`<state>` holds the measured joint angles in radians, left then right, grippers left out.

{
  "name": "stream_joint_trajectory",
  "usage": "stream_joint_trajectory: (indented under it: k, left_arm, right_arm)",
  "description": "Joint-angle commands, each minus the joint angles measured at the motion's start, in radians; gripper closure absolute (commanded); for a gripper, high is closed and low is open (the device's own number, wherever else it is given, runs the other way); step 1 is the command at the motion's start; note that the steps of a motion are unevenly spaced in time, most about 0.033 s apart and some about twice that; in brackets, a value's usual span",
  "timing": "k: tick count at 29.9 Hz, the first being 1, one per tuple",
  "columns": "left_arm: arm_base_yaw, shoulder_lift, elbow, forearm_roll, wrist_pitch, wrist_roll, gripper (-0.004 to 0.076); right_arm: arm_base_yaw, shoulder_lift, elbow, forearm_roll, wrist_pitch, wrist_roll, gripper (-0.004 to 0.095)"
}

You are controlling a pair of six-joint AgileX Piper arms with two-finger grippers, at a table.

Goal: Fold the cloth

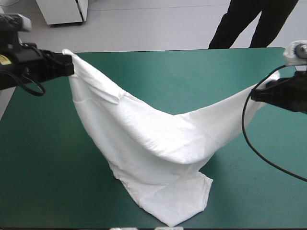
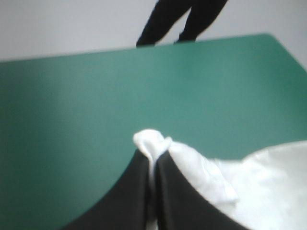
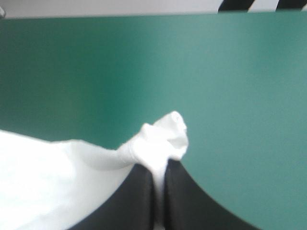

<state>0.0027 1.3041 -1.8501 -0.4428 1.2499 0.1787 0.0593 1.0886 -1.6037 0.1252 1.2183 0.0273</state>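
Note:
The white T-shirt hangs stretched between both arms above the teal-green table, sagging in the middle, its lower end resting on the cover near the front edge. My left gripper at the far left is shut on the T-shirt's corner; in the left wrist view a tuft of the T-shirt pokes out past the left gripper. My right gripper at the right edge is shut on the opposite corner; the right wrist view shows bunched T-shirt past the right gripper.
Bare teal-green cover stretches behind the T-shirt to the far edge, and more lies at the front left.

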Motion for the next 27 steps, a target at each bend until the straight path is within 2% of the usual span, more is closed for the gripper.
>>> stream_joint_trajectory:
  k: [1, 6, 12, 19, 27]
  left_arm:
    - [-0.003, -0.02, 0.164, -0.027, -0.04, 0.041, 0.0734]
    - [-0.003, 0.064, 0.357, -0.024, -0.195, 0.085, 0.0734]
    - [-0.003, 0.248, 0.377, -0.022, -0.374, 0.112, 0.0734]
    - [-0.003, 0.43, 0.375, -0.024, -0.513, 0.132, 0.0734]
    - [-0.003, 0.548, 0.375, 0.017, -0.624, 0.132, 0.0734]
  right_arm:
    - [-0.005, 0.007, 0.167, 0.018, -0.189, 0.0, 0.0925]
    - [-0.005, 0.137, 0.343, 0.018, -0.342, 0.0, 0.0925]
    - [-0.005, 0.366, 0.321, 0.018, -0.48, -0.004, 0.0926]
    - [-0.005, 0.573, 0.184, 0.018, -0.5, 0.001, 0.0925]
    - [-0.005, 0.706, 0.059, 0.015, -0.496, 0.015, 0.0916]
